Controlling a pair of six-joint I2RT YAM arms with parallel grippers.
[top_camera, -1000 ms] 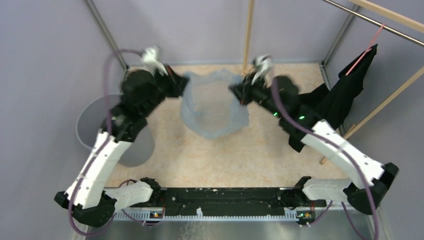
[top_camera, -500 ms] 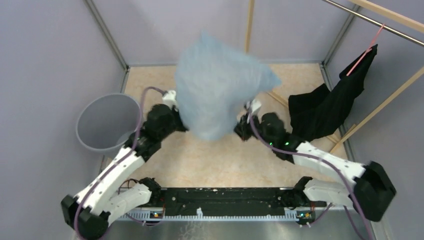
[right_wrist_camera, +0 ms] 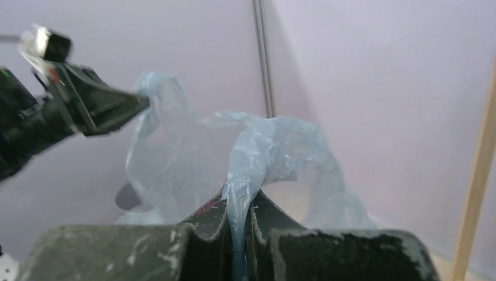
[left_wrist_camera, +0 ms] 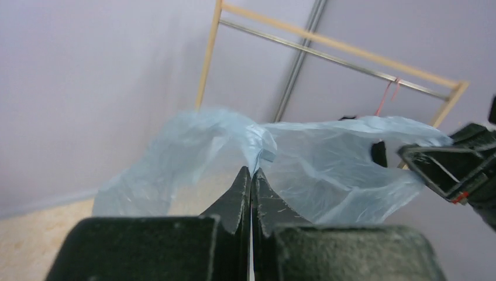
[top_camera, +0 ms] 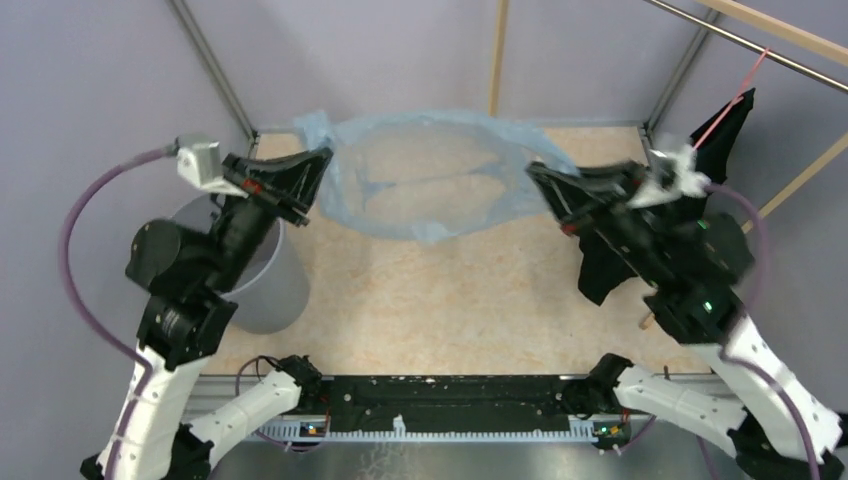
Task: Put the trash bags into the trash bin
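Observation:
The light-blue trash bag [top_camera: 430, 180] hangs stretched wide between my two grippers, high above the table, its mouth spread open. My left gripper [top_camera: 322, 160] is shut on its left edge; in the left wrist view the film [left_wrist_camera: 327, 158] runs from my closed fingertips. My right gripper [top_camera: 535, 172] is shut on its right edge, with film [right_wrist_camera: 257, 158] bunched between the jaws. The grey trash bin [top_camera: 265, 290] stands at the left, mostly hidden behind my left arm. The bag is to the right of the bin and above it.
A black garment [top_camera: 715, 150] hangs from a rail at the right, behind my right arm. A wooden pole [top_camera: 497, 55] and metal frame posts stand at the back. Purple walls close in the table [top_camera: 460, 300].
Both arms have risen and spread apart. The bag, billowed up half a second ago, is now pulled wide and flatter between the grippers. My left arm now covers most of the bin.

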